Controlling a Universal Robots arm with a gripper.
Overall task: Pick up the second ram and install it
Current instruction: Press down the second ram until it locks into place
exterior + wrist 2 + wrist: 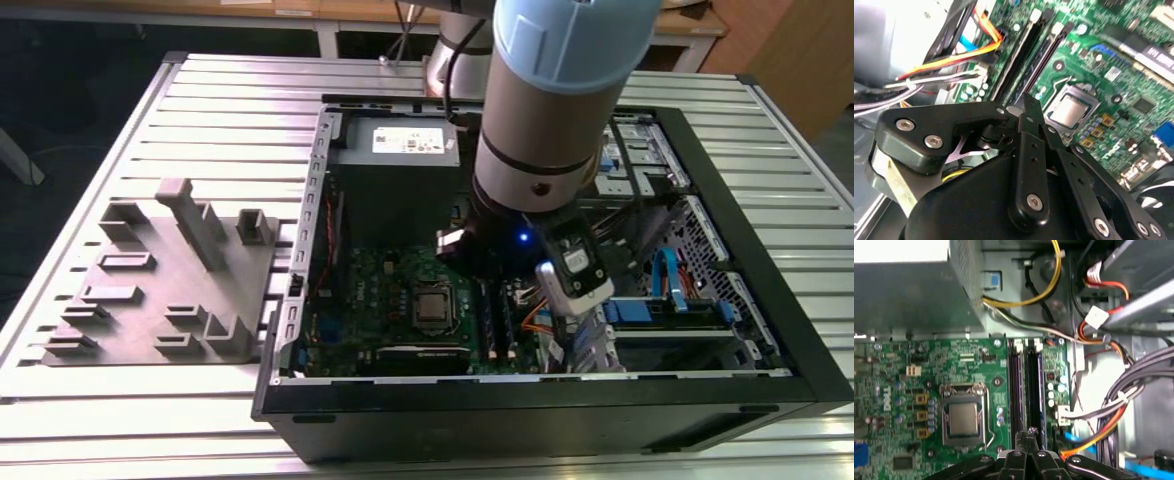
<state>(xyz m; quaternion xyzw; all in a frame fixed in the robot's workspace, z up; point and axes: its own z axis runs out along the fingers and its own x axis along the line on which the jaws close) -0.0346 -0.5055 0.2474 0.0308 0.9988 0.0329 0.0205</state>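
First wrist view, no ram seated in the slots

Glossy black plastic jaws, green matt motherboard (919, 385), ribbed bare-metal table (240, 110), grey plastic holder (167, 290).

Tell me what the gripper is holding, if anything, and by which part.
Nothing visible: the gripper is shut empty, its tips over the black slot rails of the motherboard.

Gripper (1026, 436) base cut off by frame edge, memory slots (497, 318) partly behind arm — contents unclear
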